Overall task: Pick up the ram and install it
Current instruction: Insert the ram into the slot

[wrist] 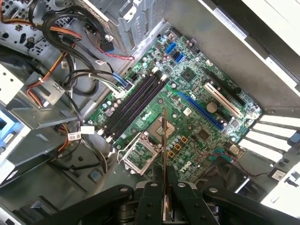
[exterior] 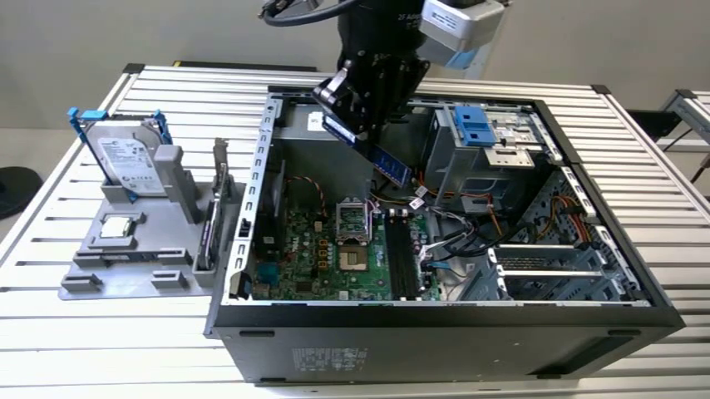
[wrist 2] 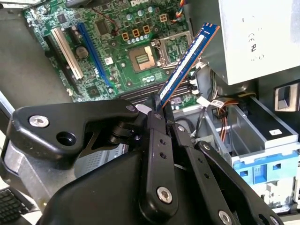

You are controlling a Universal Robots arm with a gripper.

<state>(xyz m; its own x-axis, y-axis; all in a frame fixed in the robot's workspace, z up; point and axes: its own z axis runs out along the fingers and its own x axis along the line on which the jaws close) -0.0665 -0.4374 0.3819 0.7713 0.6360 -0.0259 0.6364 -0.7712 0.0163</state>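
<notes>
My gripper [exterior: 361, 125] hangs over the open computer case [exterior: 444, 312], shut on the ram [exterior: 383, 158], a slim blue stick that slants down toward the motherboard [exterior: 344, 258]. In the second wrist view the ram [wrist 2: 187, 61] juts out from between the black fingers [wrist 2: 157, 136], with its free end to the right of the CPU socket [wrist 2: 140, 56]. The first wrist view has the ram [wrist: 164, 150] edge-on, a thin line over the board beside the black memory slots [wrist: 133, 105]. The ram is above the board, not touching it.
A grey fixture [exterior: 139, 241] on the exterior view's left holds a hard drive in a blue frame [exterior: 122, 158], a CPU chip [exterior: 116, 226] and an upright card [exterior: 216, 208]. Cables [exterior: 466, 224], a blue drive cage [exterior: 483, 129] and the case walls crowd the board.
</notes>
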